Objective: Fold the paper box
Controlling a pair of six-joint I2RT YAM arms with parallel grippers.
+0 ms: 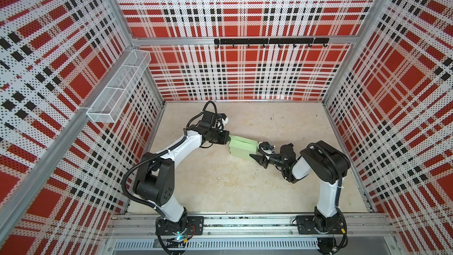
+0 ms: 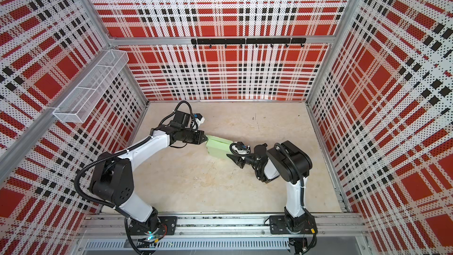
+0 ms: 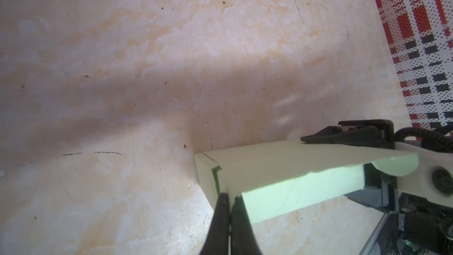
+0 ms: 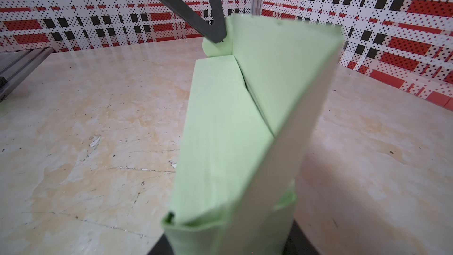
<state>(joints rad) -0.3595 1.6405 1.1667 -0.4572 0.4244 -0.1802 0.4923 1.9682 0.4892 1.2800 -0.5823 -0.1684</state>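
The paper box (image 1: 241, 146) (image 2: 217, 146), pale mint-green and partly folded, lies mid-table in both top views. My left gripper (image 1: 229, 140) (image 2: 206, 139) is at its left end. In the left wrist view its two black fingers (image 3: 221, 207) are pressed together on a thin edge at the box's (image 3: 294, 175) corner. My right gripper (image 1: 257, 159) (image 2: 235, 159) is at the box's right end. In the right wrist view the box (image 4: 220, 131) fills the gap between the jaws of the right gripper (image 4: 230, 241). A lid panel (image 4: 294, 89) stands raised and tilted.
A beige tabletop (image 1: 220, 187) is enclosed by plaid perforated walls. A white wire basket (image 1: 120, 87) hangs on the left wall. A black hook rail (image 1: 270, 41) runs along the back wall. An aluminium rail (image 1: 245, 224) carrying both arm bases crosses the front.
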